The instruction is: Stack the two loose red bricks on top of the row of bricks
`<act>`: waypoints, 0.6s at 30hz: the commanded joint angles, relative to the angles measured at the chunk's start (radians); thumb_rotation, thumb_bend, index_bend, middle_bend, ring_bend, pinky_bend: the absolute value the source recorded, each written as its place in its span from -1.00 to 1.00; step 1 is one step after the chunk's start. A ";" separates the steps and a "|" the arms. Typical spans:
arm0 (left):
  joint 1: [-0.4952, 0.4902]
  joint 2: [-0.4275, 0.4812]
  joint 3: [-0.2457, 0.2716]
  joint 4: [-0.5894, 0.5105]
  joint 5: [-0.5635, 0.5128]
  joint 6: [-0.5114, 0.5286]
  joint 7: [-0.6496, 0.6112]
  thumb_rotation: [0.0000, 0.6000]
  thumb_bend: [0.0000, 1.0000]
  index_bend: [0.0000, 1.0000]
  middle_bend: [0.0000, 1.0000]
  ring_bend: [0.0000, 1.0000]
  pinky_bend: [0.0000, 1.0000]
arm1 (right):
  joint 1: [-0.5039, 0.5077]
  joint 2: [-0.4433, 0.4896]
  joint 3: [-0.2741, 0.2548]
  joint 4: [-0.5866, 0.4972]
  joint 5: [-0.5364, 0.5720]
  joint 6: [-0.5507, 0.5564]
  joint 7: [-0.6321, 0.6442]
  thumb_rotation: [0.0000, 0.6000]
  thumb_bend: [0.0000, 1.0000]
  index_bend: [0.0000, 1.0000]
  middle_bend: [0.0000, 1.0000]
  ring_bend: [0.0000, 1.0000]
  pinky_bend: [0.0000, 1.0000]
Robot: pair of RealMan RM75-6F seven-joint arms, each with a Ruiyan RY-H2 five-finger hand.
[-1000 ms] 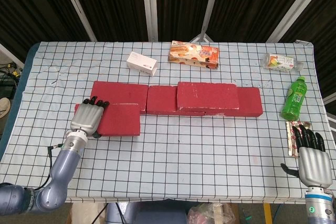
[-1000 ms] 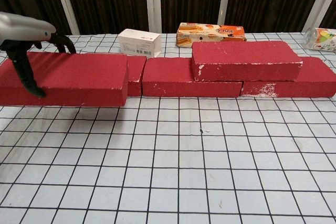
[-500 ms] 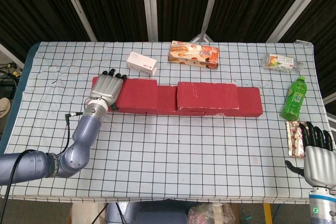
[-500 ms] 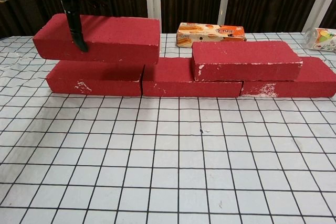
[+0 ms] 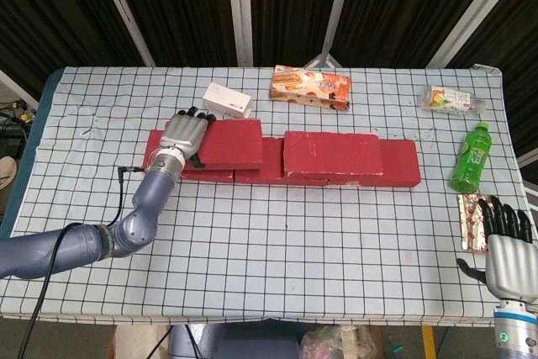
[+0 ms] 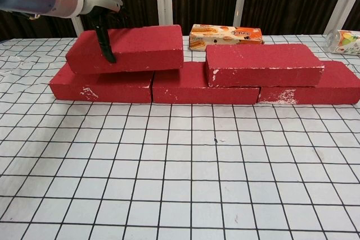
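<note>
L hand [image 5: 186,134] grips the loose red brick [image 6: 128,48] at its left end, thumb down the front face, fingers over the top; same hand shows in chest view [image 6: 104,22]. Brick sits on top of the row of bricks [image 6: 199,87], over the left part of it, right edge slightly tilted and hanging past the seam between the 1st & 2nd row bricks. Whether it rests fully on the row or is a bit lifted: can't tell. The second stacked brick [image 6: 263,64] lies flat on the right part of the row, apart from the held one, w/ a gap between them. R hand [image 5: 507,245] is at the near right edge of the table [image 5: 277,250], fingers apart, holding nothing, just beside a snack packet [image 5: 471,220]. Behind the row: white box [image 5: 227,101], orange snack box [image 5: 309,87]. Far right: green bottle [image 5: 471,156] lying on its side, clear bottle [image 5: 452,100] lying on its side.
</note>
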 commanded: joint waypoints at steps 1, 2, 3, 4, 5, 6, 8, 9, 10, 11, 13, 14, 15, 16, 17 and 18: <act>-0.024 -0.021 0.023 0.028 0.015 -0.012 -0.009 1.00 -1.00 -0.58 -0.65 -0.87 -0.71 | 0.002 -0.003 0.000 0.002 0.005 -0.004 -0.007 1.00 -0.69 -1.00 -1.00 -1.00 -1.00; -0.030 -0.025 0.027 0.032 0.018 -0.012 -0.011 1.00 -1.00 -0.58 -0.65 -0.87 -0.71 | 0.002 -0.003 0.000 0.001 0.006 -0.005 -0.007 1.00 -0.69 -1.00 -1.00 -1.00 -1.00; -0.036 -0.027 0.030 0.034 0.019 -0.011 -0.013 1.00 -1.00 -0.58 -0.65 -0.87 -0.71 | 0.002 -0.004 0.001 0.001 0.007 -0.005 -0.008 1.00 -0.69 -1.00 -1.00 -1.00 -1.00; -0.040 -0.029 0.033 0.034 0.017 -0.009 -0.014 1.00 -1.00 -0.58 -0.65 -0.87 -0.71 | 0.002 -0.004 0.002 0.001 0.007 -0.004 -0.009 1.00 -0.69 -1.00 -1.00 -1.00 -1.00; -0.047 -0.030 0.038 0.034 0.013 -0.006 -0.013 1.00 -1.00 -0.58 -0.65 -0.87 -0.71 | 0.001 -0.004 0.002 0.001 0.008 -0.004 -0.008 1.00 -0.70 -1.00 -1.00 -1.00 -1.00; -0.053 -0.032 0.044 0.033 0.008 -0.005 -0.011 1.00 -1.00 -0.58 -0.65 -0.87 -0.71 | 0.002 -0.004 0.002 0.001 0.009 -0.005 -0.007 1.00 -0.69 -1.00 -1.00 -1.00 -1.00; -0.065 -0.036 0.056 0.037 0.001 0.000 -0.008 1.00 -1.00 -0.58 -0.65 -0.87 -0.71 | 0.002 -0.003 0.004 0.001 0.012 -0.007 -0.005 1.00 -0.69 -1.00 -1.00 -1.00 -1.00; -0.070 -0.040 0.060 0.040 -0.001 0.003 -0.007 1.00 -1.00 -0.58 -0.65 -0.87 -0.71 | 0.002 -0.003 0.004 0.001 0.014 -0.008 -0.005 1.00 -0.69 -1.00 -1.00 -1.00 -1.00; -0.073 -0.043 0.062 0.042 -0.002 0.005 -0.009 1.00 -1.00 -0.58 -0.65 -0.87 -0.71 | 0.002 -0.003 0.004 0.001 0.014 -0.009 -0.005 1.00 -0.69 -1.00 -1.00 -1.00 -1.00; -0.075 -0.047 0.062 0.044 -0.001 0.005 -0.017 1.00 -1.00 -0.58 -0.65 -0.87 -0.71 | 0.002 -0.002 0.004 0.001 0.014 -0.009 -0.003 1.00 -0.69 -1.00 -1.00 -1.00 -1.00; -0.078 -0.054 0.065 0.050 -0.005 0.003 -0.026 1.00 -1.00 -0.57 -0.65 -0.87 -0.71 | 0.001 -0.001 0.005 0.001 0.014 -0.007 -0.001 1.00 -0.69 -1.00 -1.00 -1.00 -1.00; -0.082 -0.058 0.070 0.054 -0.010 0.003 -0.027 1.00 -1.00 -0.57 -0.65 -0.87 -0.71 | -0.001 0.001 0.006 0.000 0.013 -0.005 0.000 1.00 -0.69 -1.00 -1.00 -1.00 -1.00; -0.085 -0.062 0.076 0.059 -0.013 0.003 -0.026 1.00 -1.00 -0.57 -0.65 -0.87 -0.71 | -0.001 0.002 0.005 -0.001 0.012 -0.006 0.001 1.00 -0.69 -1.00 -1.00 -1.00 -1.00; -0.089 -0.067 0.081 0.065 -0.015 0.004 -0.025 1.00 -1.00 -0.57 -0.65 -0.87 -0.71 | -0.001 0.001 0.005 0.000 0.013 -0.007 0.002 1.00 -0.69 -1.00 -1.00 -1.00 -1.00; -0.092 -0.072 0.083 0.071 -0.015 0.004 -0.027 1.00 -1.00 -0.57 -0.65 -0.87 -0.71 | -0.001 0.000 0.005 0.001 0.014 -0.008 0.003 1.00 -0.69 -1.00 -1.00 -1.00 -1.00; -0.095 -0.078 0.085 0.076 -0.014 0.004 -0.031 1.00 -1.00 -0.57 -0.65 -0.87 -0.71 | -0.001 0.001 0.006 0.002 0.014 -0.008 0.003 1.00 -0.69 -1.00 -1.00 -1.00 -1.00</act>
